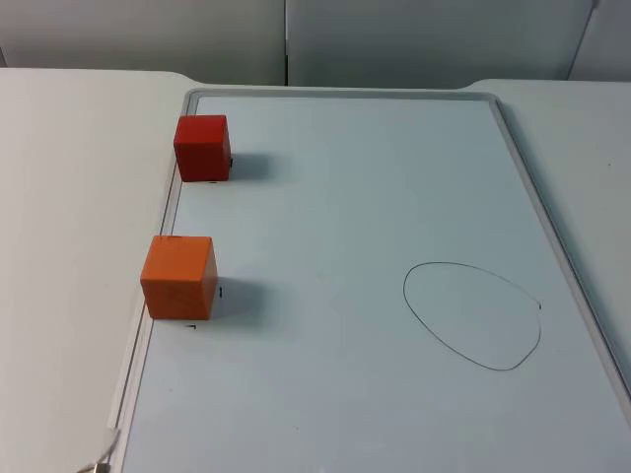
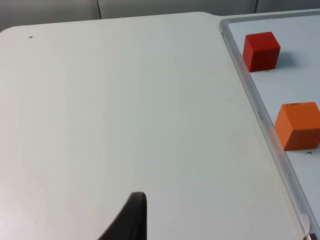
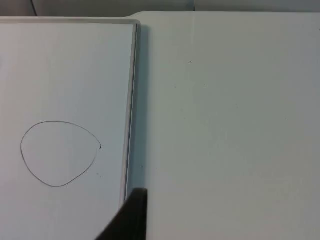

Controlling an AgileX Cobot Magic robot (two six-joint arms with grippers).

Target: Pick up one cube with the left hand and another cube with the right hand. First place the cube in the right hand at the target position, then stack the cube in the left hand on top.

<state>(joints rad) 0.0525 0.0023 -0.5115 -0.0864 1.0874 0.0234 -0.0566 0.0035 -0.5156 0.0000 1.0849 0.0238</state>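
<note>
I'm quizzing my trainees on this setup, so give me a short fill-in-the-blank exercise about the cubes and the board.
1. The cube nearer the partition wall is ____, the other is the orange cube.
2. Both cubes sit along the whiteboard's ____ edge in the top view.
3. The drawn outline has ____ cubes inside it.
4. The red cube and orange cube are ____, not stacked.

Missing words: red; left; no; apart

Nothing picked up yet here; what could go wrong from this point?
Both cubes sit against the whiteboard's left frame, so a claw finger might catch on it. The right arm must cross the board for its cube, risking a clash with the left arm. The red cube and orange cube lie far from the drawn oval.
</note>
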